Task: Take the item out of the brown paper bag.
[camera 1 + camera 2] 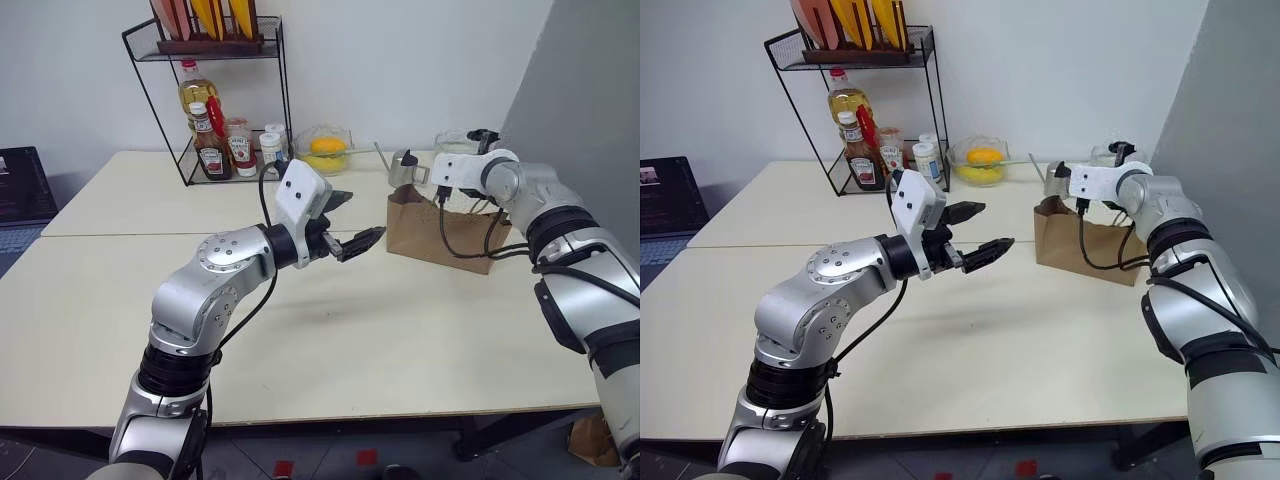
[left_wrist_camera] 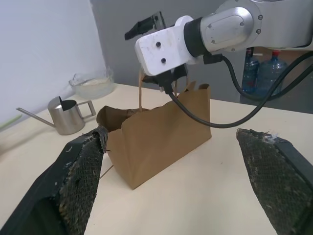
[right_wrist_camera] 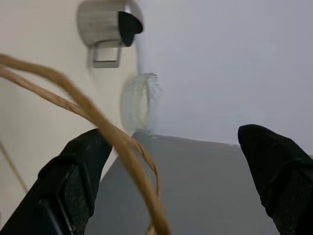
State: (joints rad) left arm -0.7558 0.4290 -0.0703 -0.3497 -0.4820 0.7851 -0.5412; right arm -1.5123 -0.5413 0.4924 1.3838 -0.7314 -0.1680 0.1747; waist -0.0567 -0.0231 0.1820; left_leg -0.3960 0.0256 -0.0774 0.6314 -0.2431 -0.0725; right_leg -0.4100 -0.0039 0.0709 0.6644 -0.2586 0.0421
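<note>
- Head cameras: I see the brown paper bag [image 1: 440,232] standing upright on the pale tabletop [image 1: 330,330], toward my right side. My right gripper [image 1: 408,168] hangs at the bag's rim, its body level over the opening. My left gripper [image 1: 975,232] floats above the middle of the tabletop, well apart from the bag, fingers spread wide and holding nothing. Behind the bag sit a small steel pitcher [image 1: 402,168] and a glass bowl [image 1: 455,143]; a wire rack with sauce bottles [image 1: 215,140] stands further to the left.
- Left wrist camera: between my left gripper's two wide-apart fingers [image 2: 80,183] I see the bag from its side, its creased rim open at the top. The right gripper [image 2: 144,27] hovers just above that rim, with a pale cord handle [image 2: 140,93] rising beside it. The item cannot be seen from here; I judge it lies down inside the bag.
- Right wrist camera: my right gripper's fingers [image 3: 73,183] stand fully apart and empty. A loop of cord handle [image 3: 122,152] crosses between them, close to one finger.
- My judgement: I am at the handle-grasping step, with nothing grasped yet. Next I need to close the right gripper on that cord handle. The left gripper may have to steady the bag.
</note>
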